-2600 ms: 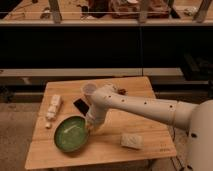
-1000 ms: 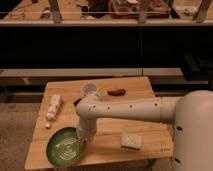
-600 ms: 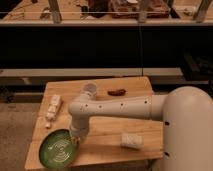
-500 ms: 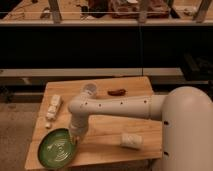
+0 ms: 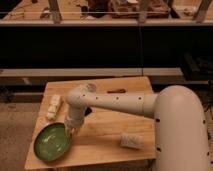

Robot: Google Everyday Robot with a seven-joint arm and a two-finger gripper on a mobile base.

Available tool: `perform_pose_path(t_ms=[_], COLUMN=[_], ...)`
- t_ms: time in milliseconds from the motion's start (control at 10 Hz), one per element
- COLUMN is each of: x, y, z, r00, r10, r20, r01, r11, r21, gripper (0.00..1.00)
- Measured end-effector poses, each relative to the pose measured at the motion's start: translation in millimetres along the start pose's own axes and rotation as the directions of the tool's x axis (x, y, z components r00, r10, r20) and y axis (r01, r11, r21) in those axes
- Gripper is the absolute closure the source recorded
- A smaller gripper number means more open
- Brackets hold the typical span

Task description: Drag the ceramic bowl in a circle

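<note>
The ceramic bowl [image 5: 51,141] is a wide, shallow, glossy green dish with pale swirl marks inside. It sits near the front left corner of the wooden table [image 5: 107,147]. My white arm reaches from the right across the table, and my gripper [image 5: 70,131] points down at the bowl's right rim, touching or gripping it. The rim hides the fingertips.
A white wrapped packet [image 5: 53,106] lies at the table's left edge behind the bowl. A white crumpled item [image 5: 131,140] lies at the front right. A small white cup [image 5: 90,88] and a dark red object [image 5: 116,90] sit near the back edge. A dark counter stands behind.
The bowl has been dragged from the table's middle toward the front left corner, and the gripper has moved with it along its right rim.
</note>
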Motion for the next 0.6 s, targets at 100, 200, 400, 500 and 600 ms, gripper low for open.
perform_pose_path(t_ms=[100, 200, 400, 500, 600], x=[9.8, 22.1, 41.1, 45.6, 48.3], y=[-1.1, -1.0, 3.2, 6.0, 8.2], z=[-1.8, -6.6, -19.8, -22.1, -23.1], r00=[1.0, 0.999, 0.996, 0.995, 0.992], r10=[0.017, 0.038, 0.077, 0.097, 0.115], r20=[-0.002, -0.011, -0.034, -0.04, -0.043], r01=[-0.017, -0.037, -0.075, -0.094, -0.112], r11=[1.0, 0.999, 0.996, 0.994, 0.992], r21=[0.016, 0.033, 0.056, 0.058, 0.06], gripper=[1.0, 1.0, 1.0, 1.0, 1.0])
